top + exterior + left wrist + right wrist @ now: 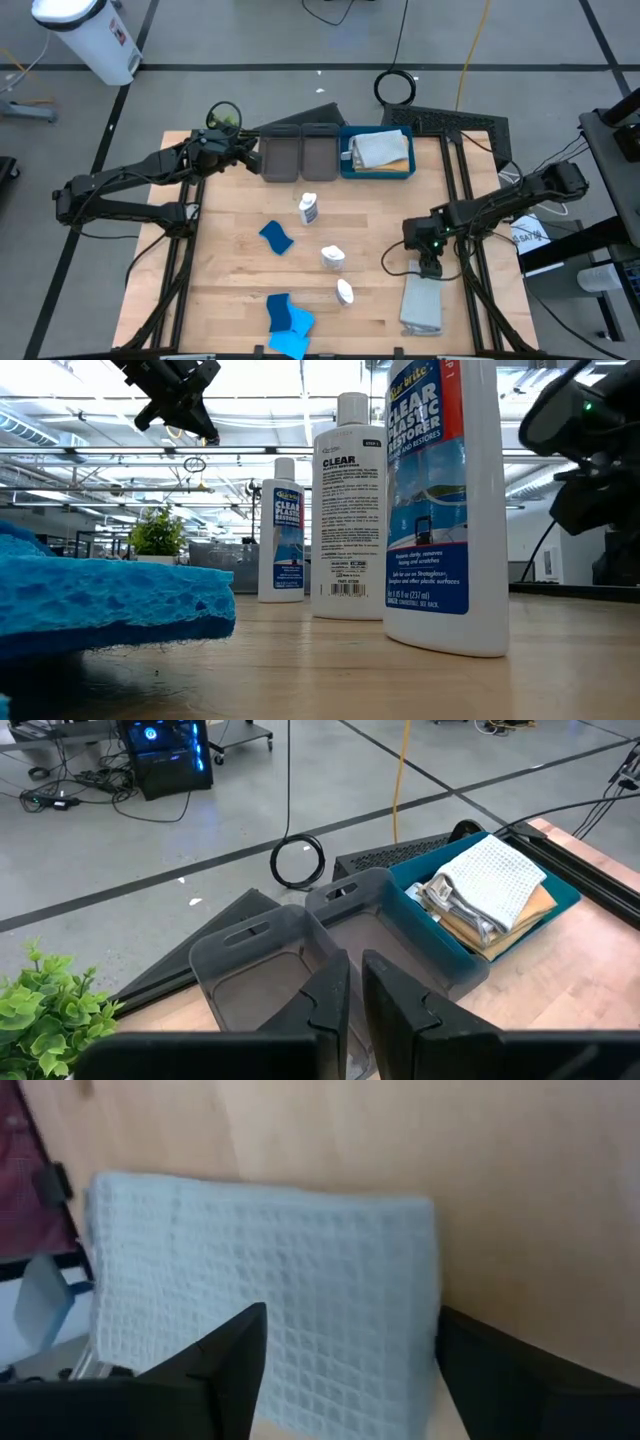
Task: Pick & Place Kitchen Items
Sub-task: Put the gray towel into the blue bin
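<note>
My right gripper [430, 264] is open just above the far end of a folded grey cloth [422, 303] that lies flat at the table's near right. In the right wrist view the fingers stand apart over the cloth [270, 1270]. My left gripper [246, 150] is shut and empty, above the far left of the table beside two grey trays [300, 155]. Three white bottles [308, 208] [333, 257] [345, 292] stand upright mid-table. Dark blue sponges [277, 237] [278, 308] and light blue sponges [294, 330] lie nearer the near edge.
A blue tray [345, 160] at the far edge holds a grey cloth [378, 147] on an orange one. A small green plant [224, 117] stands at the far left corner, close to my left gripper. Bare wood lies between the bottles and the right gripper.
</note>
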`<state>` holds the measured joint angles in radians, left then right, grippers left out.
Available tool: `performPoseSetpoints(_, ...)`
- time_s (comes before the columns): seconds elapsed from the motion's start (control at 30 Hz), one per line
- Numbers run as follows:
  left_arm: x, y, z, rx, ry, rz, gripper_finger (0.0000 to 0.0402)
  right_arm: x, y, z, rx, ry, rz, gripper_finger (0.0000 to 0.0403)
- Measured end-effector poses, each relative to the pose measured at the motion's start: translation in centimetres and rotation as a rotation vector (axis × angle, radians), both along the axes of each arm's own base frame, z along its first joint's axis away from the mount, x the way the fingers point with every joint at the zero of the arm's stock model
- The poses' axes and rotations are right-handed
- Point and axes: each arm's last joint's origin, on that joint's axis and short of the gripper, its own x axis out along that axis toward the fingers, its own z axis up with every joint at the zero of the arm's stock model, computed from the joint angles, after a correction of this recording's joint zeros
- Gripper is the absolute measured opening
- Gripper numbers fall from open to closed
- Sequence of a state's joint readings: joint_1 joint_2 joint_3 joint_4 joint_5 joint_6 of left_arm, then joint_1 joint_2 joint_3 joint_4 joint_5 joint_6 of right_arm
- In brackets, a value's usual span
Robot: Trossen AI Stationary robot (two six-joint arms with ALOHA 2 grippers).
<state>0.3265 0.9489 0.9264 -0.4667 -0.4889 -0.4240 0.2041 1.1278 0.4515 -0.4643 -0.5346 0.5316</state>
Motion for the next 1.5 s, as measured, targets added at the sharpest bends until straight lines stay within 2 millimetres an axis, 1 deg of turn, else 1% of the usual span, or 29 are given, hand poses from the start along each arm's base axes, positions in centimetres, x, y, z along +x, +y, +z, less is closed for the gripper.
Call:
performPoseSetpoints(0.1,0.0,0.0,0.0,0.000,0.000,0.000,0.0033,0.2,0.3,0.0,-0.005,-0.044,0.008,0.0224)
performPoseSetpoints(0.2,0.0,0.0,0.0,0.000,0.000,0.000,0.0033,0.0,0.4,-0.6,0.018,-0.045,-0.015,0.0198)
performPoseSetpoints(0.3,0.0,0.0,0.0,0.000,0.000,0.000,0.0033,-0.4,0.4,-1.4,0.038,-0.037,-0.031,0.0163)
performPoseSetpoints(0.43,0.0,0.0,0.0,0.000,0.000,0.000,0.0033,-0.8,0.3,-1.9,0.043,-0.025,-0.034,0.0107)
performPoseSetpoints(0.6,0.0,0.0,0.0,0.000,0.000,0.000,0.0033,-0.2,0.3,-1.4,0.116,-0.090,-0.036,0.0018)
performPoseSetpoints(0.63,0.0,0.0,0.0,0.000,0.000,0.000,0.0033,0.2,0.3,-0.9,0.124,-0.120,-0.040,0.0010)
performPoseSetpoints(0.8,0.0,0.0,0.0,0.000,0.000,0.000,0.0033,2.2,-0.1,2.2,0.119,-0.266,-0.080,0.0005)
performPoseSetpoints(0.9,0.0,0.0,0.0,0.000,-0.001,0.000,0.0033,3.7,-0.7,5.2,0.106,-0.404,-0.098,0.0004)
performPoseSetpoints(1.1,0.0,0.0,0.0,0.000,-0.001,-0.001,0.0033,5.9,-2.5,11.2,-0.018,-0.646,-0.180,0.0002)
performPoseSetpoints(1.2,0.3,0.1,0.6,0.008,-0.086,0.011,0.0033,6.6,-3.7,13.6,-0.119,-0.740,-0.259,0.0002)
performPoseSetpoints(1.33,0.6,0.2,1.5,0.062,-0.161,0.002,0.0033,7.0,-5.8,15.7,-0.301,-0.822,-0.413,0.0001)
performPoseSetpoints(1.43,0.7,0.2,1.7,0.087,-0.158,-0.030,0.0033,7.0,-7.8,16.5,-0.423,-0.839,-0.548,0.0001)
performPoseSetpoints(1.5,0.7,0.2,1.7,0.105,-0.142,-0.042,0.0033,6.8,-9.2,16.8,-0.478,-0.843,-0.605,0.0001)
